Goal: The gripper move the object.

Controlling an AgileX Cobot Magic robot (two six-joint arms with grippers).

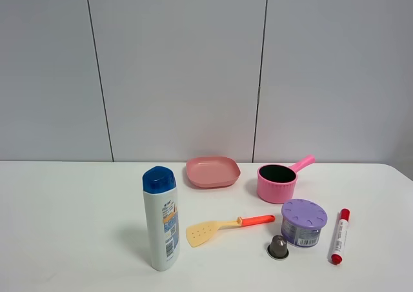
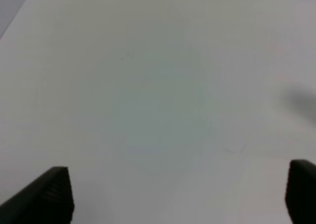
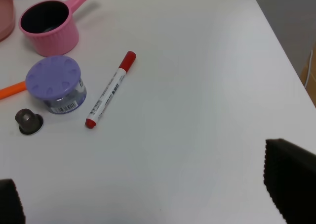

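No wording is legible. The tall white plastic bottle with blue cap [image 1: 161, 218], the short lilac-lidded can [image 3: 55, 84] and the red-capped white marker [image 3: 108, 94] carry print and barcodes too small to read.

Even, bright, diffuse light fills all three views, with no harsh glare. In the high exterior view the picture is sharp; the white bench [image 1: 64, 227] is evenly lit, and short soft shadows fall to the left of the tall white bottle [image 1: 161, 218] and the lilac-lidded can [image 1: 303, 222], so light seems to come from the right and above. The left wrist view is soft and out of focus, with a greenish cast at centre and a blurred grey smudge at the right edge; the dark jaws in its lower corners look fuzzy. The right wrist view is clearer, though its jaws in the lower corners are blurred.
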